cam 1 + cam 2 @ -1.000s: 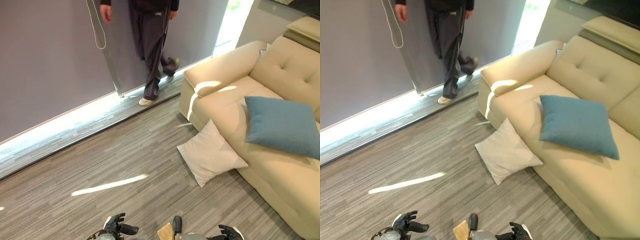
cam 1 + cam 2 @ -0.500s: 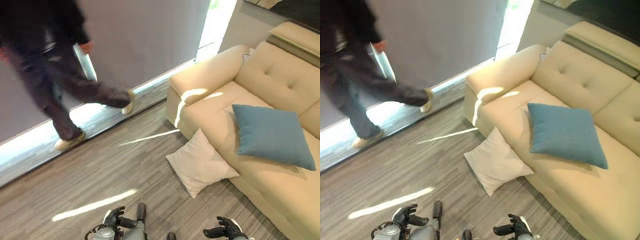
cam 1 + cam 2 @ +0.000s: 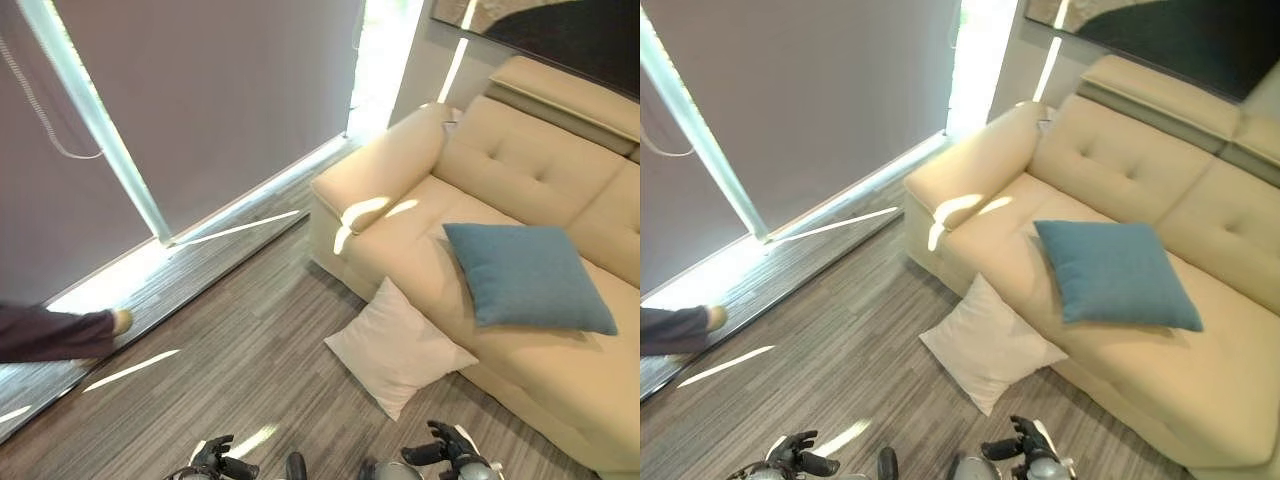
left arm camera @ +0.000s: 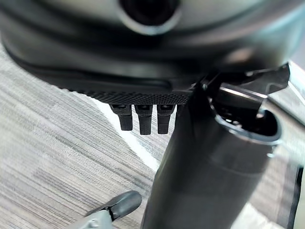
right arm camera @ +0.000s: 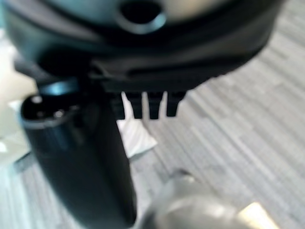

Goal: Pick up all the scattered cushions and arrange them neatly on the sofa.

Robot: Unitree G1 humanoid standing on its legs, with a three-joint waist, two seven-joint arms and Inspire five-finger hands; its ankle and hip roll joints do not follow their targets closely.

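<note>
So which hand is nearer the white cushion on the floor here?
Right. The right hand hangs just below the white cushion, close to its near corner, holding nothing. The left hand sits well off to the cushion's left, also empty.

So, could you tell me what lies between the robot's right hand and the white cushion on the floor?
Only bare grey floor: in the left eye view the right hand hangs open, short of the white cushion.

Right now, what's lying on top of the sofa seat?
A blue cushion lies flat on the beige sofa seat. The patch of seat beneath it is covered. The white cushion is on the floor, leaning against the sofa's front.
</note>
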